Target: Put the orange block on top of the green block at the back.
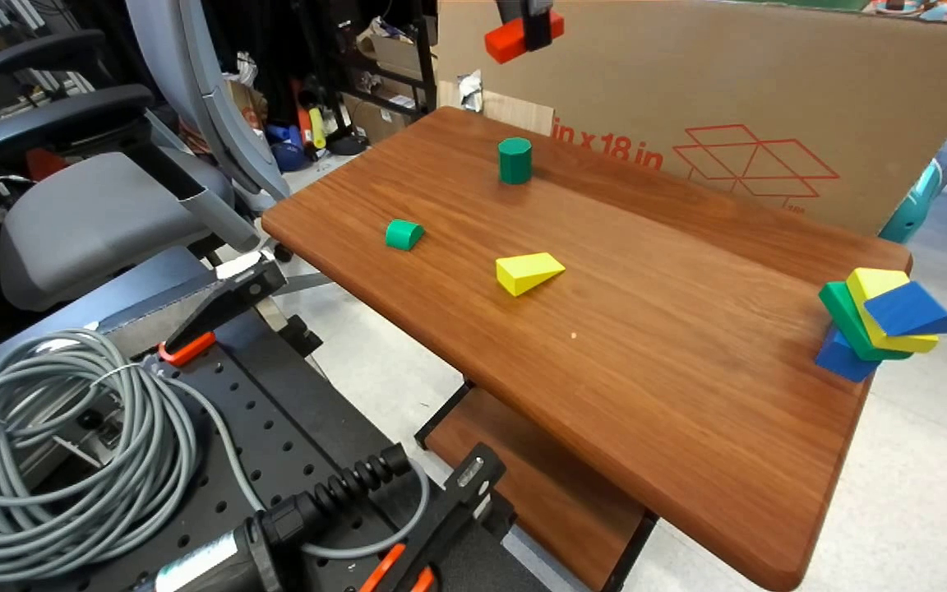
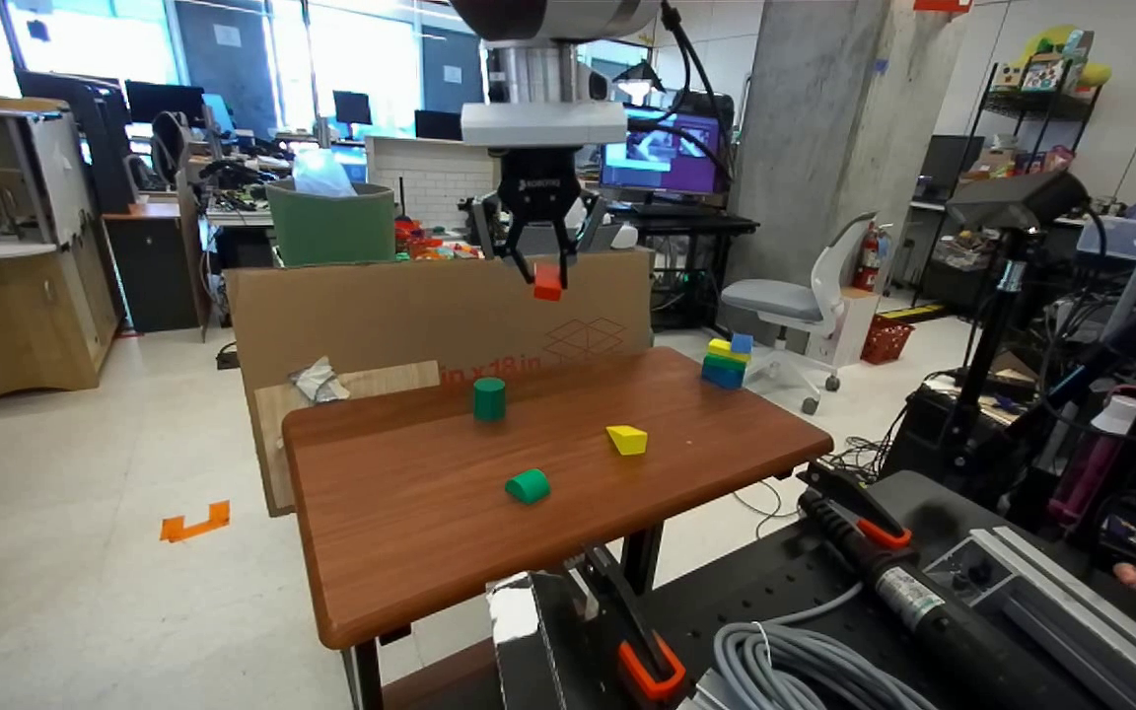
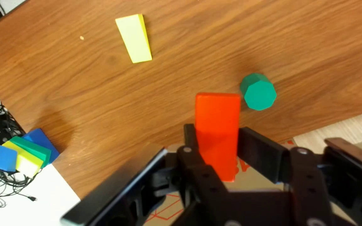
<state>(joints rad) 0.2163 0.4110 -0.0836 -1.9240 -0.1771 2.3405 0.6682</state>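
1 oblong orange block in gripper; green block faceted.

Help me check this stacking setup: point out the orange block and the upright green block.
Orange block [image 3: 217, 136]: wrist view, middle of its broad face.
Upright green block [image 1: 515, 164]: in an exterior view, middle of its side.

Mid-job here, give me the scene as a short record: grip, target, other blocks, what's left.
grip: gripper holding the orange block above the table
target: green block at the back, upright on the table
loose: half-round green block and yellow wedge, apart
edge: four-block stack; bottom to top blue, green, yellow, blue
left: probably align, lower the orange block onto the target, release
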